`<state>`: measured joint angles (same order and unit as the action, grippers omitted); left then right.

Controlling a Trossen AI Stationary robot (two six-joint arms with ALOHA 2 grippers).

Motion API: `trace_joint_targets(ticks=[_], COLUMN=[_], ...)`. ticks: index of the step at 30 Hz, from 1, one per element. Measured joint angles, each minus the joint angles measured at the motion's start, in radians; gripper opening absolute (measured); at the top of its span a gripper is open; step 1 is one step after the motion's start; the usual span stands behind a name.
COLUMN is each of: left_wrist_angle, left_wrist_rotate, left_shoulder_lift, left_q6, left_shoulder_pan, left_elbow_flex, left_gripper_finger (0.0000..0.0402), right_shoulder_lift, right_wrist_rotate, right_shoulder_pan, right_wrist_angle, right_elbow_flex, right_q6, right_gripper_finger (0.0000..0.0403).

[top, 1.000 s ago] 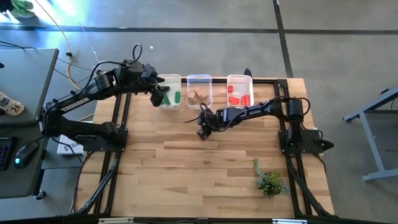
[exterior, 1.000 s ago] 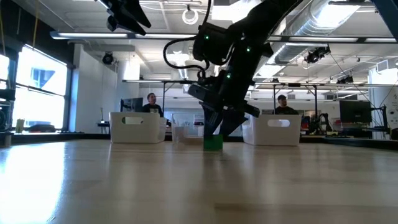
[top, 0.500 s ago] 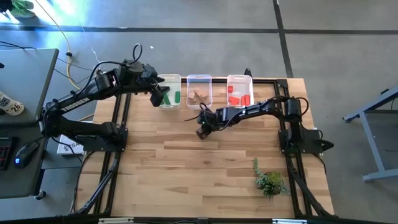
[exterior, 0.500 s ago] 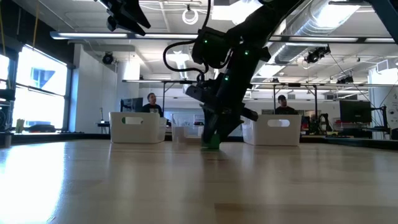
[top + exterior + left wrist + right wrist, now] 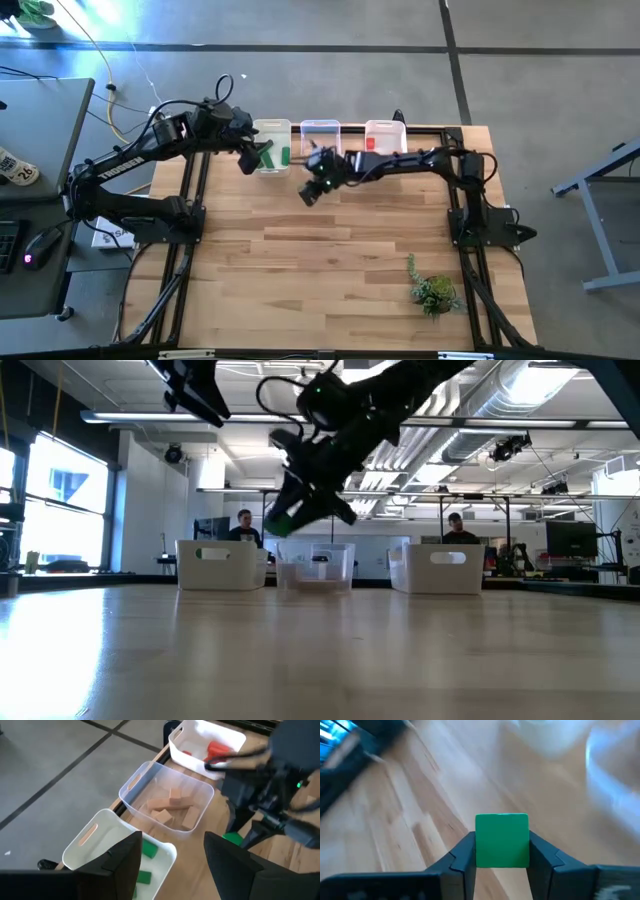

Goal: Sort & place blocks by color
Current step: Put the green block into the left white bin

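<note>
My right gripper (image 5: 311,190) is shut on a green block (image 5: 502,841) and carries it above the table, in front of the bins; the low view shows the block (image 5: 283,520) well off the tabletop. My left gripper (image 5: 260,155) hangs open over the white left bin (image 5: 272,133), with nothing between its fingers (image 5: 125,865). That bin holds green blocks (image 5: 148,850). The clear middle bin (image 5: 132,785) holds tan blocks (image 5: 170,809), and the right bin (image 5: 235,732) holds red blocks (image 5: 218,749). My right gripper pinches the green block by two opposite side faces (image 5: 479,842) between its two fingers. The fingers slant down, coming from the table's right side. The block is lifted clear of the table, sitting square between the fingers.
The three bins stand in a row along the table's far edge. A small green plant sprig (image 5: 432,290) lies near the front right corner. Bare wooden tabletop (image 5: 300,270) stretches across the middle and near side. People sit in the room beyond the table.
My right gripper has shut on the green block that stood on the table. It then rose and swung toward the table's left and far edges, toward the left bin, lifting the block clear.
</note>
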<state>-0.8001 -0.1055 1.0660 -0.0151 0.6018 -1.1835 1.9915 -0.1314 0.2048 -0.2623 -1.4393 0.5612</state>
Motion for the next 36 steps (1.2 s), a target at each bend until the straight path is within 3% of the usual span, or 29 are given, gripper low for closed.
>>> trace_joint_targets(ticks=[13, 24, 36], left_wrist_angle=[-0.036, -0.035, -0.033], left_wrist_rotate=[0.052, 0.101, 0.095], left_shoulder_lift=[0.0, 0.0, 0.0], left_q6=[0.06, 0.303, 0.347], left_shoulder_pan=[0.0, -0.001, -0.001], left_elbow_flex=[0.0, 0.0, 0.0], left_gripper_finger=[0.02, 0.02, 0.02], right_shoulder_lift=[-0.002, -0.002, -0.002], right_wrist_rotate=[-0.158, -0.294, -0.358], right_shoulder_pan=[0.058, 0.101, 0.161], right_wrist_angle=[-0.008, -0.045, -0.019], right_elbow_flex=[-0.256, -0.333, -0.341], right_q6=[-0.155, -0.152, -0.113], right_gripper_finger=[0.0103, 0.0103, 0.0103])
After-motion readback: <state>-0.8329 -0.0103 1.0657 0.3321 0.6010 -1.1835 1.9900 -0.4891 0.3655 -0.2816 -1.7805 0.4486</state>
